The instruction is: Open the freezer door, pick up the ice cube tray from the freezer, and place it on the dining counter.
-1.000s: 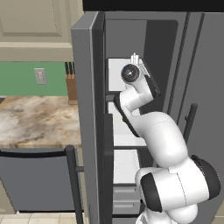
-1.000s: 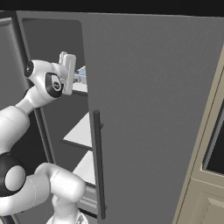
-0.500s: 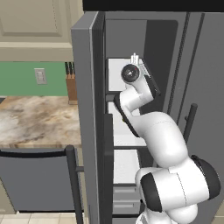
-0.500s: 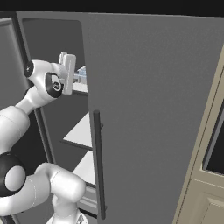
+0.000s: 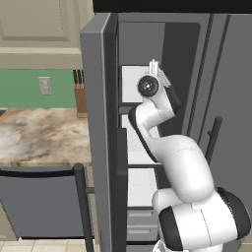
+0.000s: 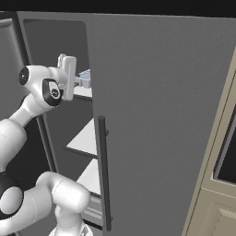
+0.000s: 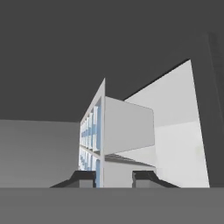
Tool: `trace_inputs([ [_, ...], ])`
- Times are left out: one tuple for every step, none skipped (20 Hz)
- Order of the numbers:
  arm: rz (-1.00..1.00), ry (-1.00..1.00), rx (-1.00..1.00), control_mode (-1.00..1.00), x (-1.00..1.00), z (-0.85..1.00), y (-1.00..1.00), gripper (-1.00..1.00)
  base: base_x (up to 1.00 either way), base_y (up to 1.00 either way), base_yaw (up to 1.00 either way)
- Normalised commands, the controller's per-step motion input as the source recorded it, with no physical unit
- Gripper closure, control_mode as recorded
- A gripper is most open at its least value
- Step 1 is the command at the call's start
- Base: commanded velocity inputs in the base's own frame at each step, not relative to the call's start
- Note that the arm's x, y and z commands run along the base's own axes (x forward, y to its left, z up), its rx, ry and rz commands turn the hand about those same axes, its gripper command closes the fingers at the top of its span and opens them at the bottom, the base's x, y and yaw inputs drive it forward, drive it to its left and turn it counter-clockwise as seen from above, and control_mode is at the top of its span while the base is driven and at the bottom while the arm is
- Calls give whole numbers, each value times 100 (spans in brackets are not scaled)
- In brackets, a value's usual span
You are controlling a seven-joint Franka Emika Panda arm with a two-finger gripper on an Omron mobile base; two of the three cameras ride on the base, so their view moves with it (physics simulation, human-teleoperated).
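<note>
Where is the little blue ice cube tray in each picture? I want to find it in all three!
Left base view: I cannot make the ice cube tray out; the robot's hand is in the way.
Right base view: the ice cube tray peeks out at upper left, on a white shelf, past the gripper.
Hand view: it stands close up in the middle, between the fingertips.
Shared landmark: the white shelf.
</note>
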Motion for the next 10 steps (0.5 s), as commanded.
trace_inputs([
  [0, -13, 0, -100, -46, 19, 0, 100, 0, 0, 0],
  [0, -12, 0, -100, -46, 18, 0, 100, 0, 0, 0],
  [0, -10, 0, -100, -48, 18, 0, 100, 0, 0, 0],
  [0, -9, 0, -100, -49, 18, 0, 100, 0, 0, 0],
  [0, -10, 0, -100, -54, 19, 0, 100, 0, 0, 0],
  [0, -8, 0, -100, -54, 19, 0, 100, 0, 0, 0],
  [0, -6, 0, -100, -49, 20, 0, 100, 0, 0, 0],
  [0, -5, 0, -100, -49, 20, 0, 100, 0, 0, 0],
  [1, -5, 0, -100, -49, 19, 0, 100, 0, 0, 0],
  [1, -2, 0, -100, -49, 14, 0, 100, 0, 0, 0],
])
